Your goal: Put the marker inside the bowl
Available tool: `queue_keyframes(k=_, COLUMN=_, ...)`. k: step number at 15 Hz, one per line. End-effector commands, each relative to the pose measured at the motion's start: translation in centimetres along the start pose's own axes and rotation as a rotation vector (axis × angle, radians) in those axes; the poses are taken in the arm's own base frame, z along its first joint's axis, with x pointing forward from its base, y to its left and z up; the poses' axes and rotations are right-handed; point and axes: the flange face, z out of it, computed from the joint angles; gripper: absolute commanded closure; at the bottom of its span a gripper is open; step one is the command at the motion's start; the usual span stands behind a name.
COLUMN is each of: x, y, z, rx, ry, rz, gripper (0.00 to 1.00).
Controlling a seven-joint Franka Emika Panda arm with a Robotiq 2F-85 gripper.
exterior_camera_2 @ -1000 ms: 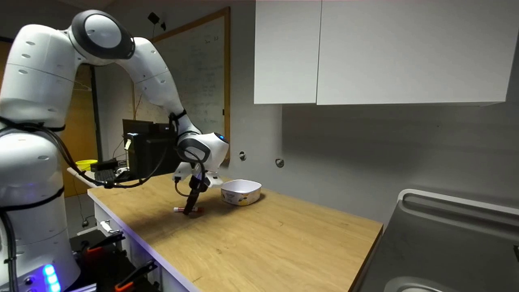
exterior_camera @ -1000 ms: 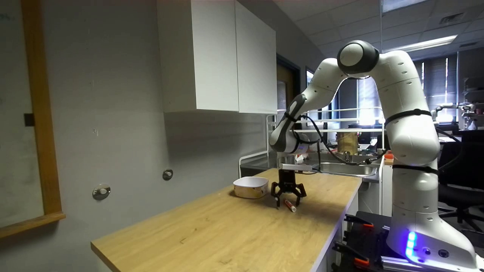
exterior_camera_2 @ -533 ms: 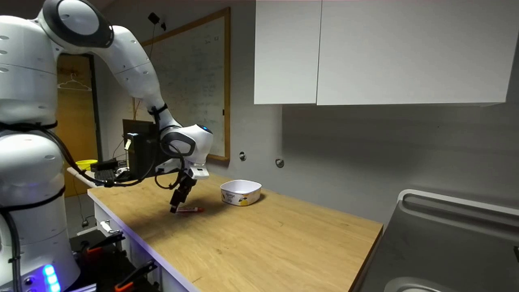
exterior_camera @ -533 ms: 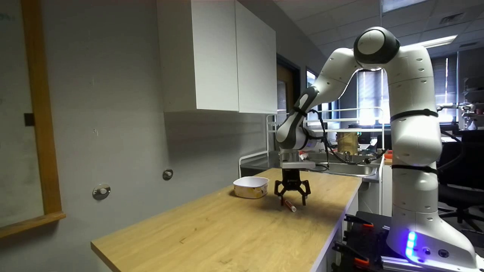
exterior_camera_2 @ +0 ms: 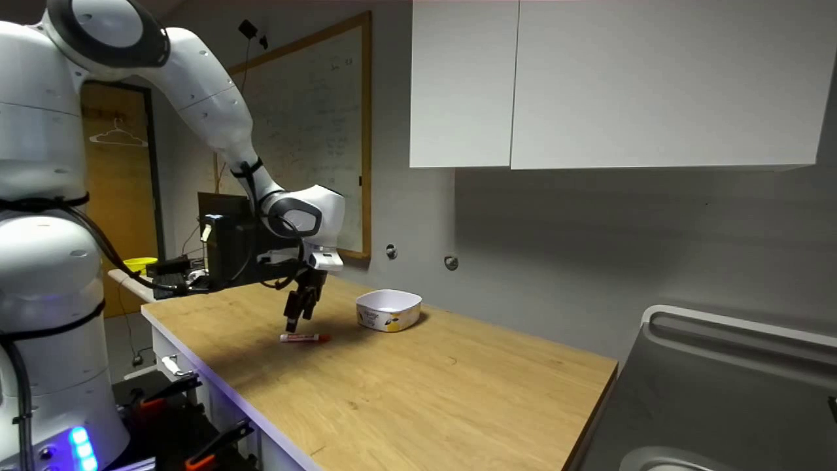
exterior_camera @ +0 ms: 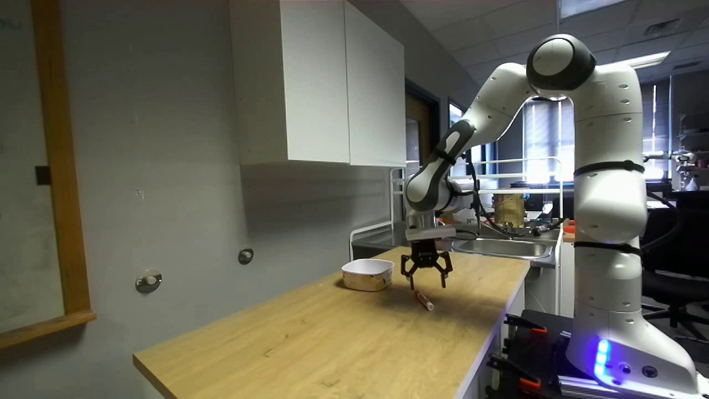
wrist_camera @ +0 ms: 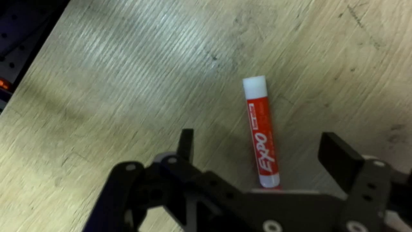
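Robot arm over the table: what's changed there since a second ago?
Its fingers have risen higher above the table and shifted slightly away from the bowl. They're open; nothing was grabbed or released. The marker and bowl stayed where they were.

Wht arm (exterior_camera: 609,194) has dk-gry trim (exterior_camera: 582,62), blk cable (exterior_camera_2: 103,243) & pincer (exterior_camera: 427,284).

on the surface (exterior_camera_2: 425,392), the bowl (exterior_camera_2: 388,311) stands near the wall-side edge; the marker (exterior_camera_2: 305,338) lies between bowl and robot-side edge, the tool (exterior_camera_2: 298,322) just above it.
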Motion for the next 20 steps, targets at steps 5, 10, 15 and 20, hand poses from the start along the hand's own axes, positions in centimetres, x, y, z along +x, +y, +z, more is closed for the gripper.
queue_keyframes(k=5, x=1.4, y=-2.8, z=1.0, rx=-0.082, ry=0.008, rz=-0.043, gripper=0.00)
queue_keyframes(k=10, x=1.5, y=-4.3, z=3.4, rx=-0.112, ry=-0.011, rz=-0.064, gripper=0.00)
queue_keyframes(k=15, x=1.7, y=-4.5, z=3.5, rx=-0.107, ry=-0.009, rz=-0.072, gripper=0.51)
queue_keyframes(k=20, x=1.7, y=-4.5, z=3.0, rx=-0.091, ry=-0.004, rz=-0.078, gripper=0.88)
